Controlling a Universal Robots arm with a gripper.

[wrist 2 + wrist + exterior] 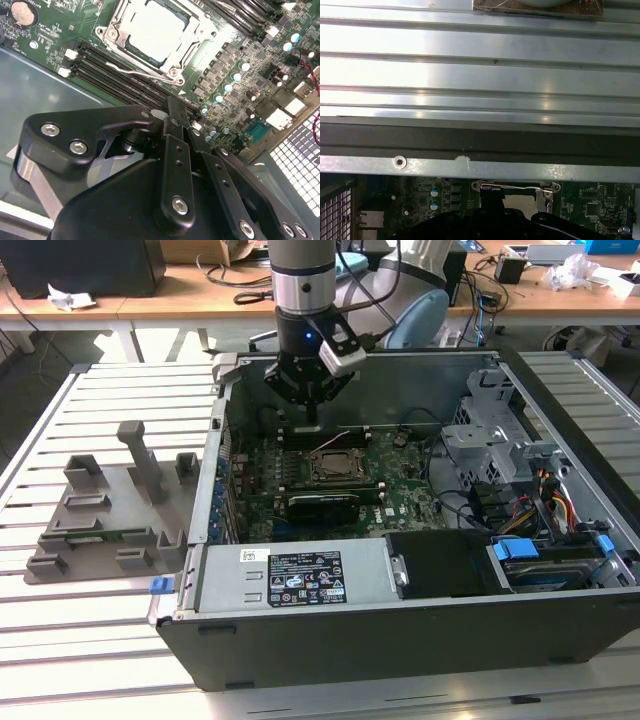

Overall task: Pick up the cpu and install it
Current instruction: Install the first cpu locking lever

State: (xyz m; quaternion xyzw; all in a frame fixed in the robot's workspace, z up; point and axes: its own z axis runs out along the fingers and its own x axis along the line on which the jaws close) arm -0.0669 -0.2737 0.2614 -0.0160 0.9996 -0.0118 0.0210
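- The arm point(303, 280) is cut off at the upper edge of the exterior view. Its gripper point(313, 412) hangs in the upper middle of that frame, over the rear of the motherboard point(400, 495) inside the open computer case point(400, 645).
- In that view the gripper's fingers taper to a single point, so it looks closed, and nothing can be seen between them.
- The cpu point(335, 467) lies flat inside the socket frame point(313, 472) near the centre of the exterior view, lower in the frame than the gripper tip and apart from it.
- In the second wrist view the cpu's silver top point(156, 29) is plain to see, though one edge is cut off by the frame. The gripper's black body hides much of the board.
- In the first wrist view the gripper covers most of the socket, leaving its wire lever point(515, 188) in sight.
- The first wrist view also takes in the case rim point(530, 169), a screw point(399, 161) and the slatted table point(480, 45).
- The second wrist view shows a coin battery point(24, 14) and memory slots point(115, 75).
- A label point(305, 578) sits on the power supply point(225, 585) in the lower middle of the exterior view, but its print cannot be made out.
- Grey holder blocks point(110, 510) stand at the exterior view's left.
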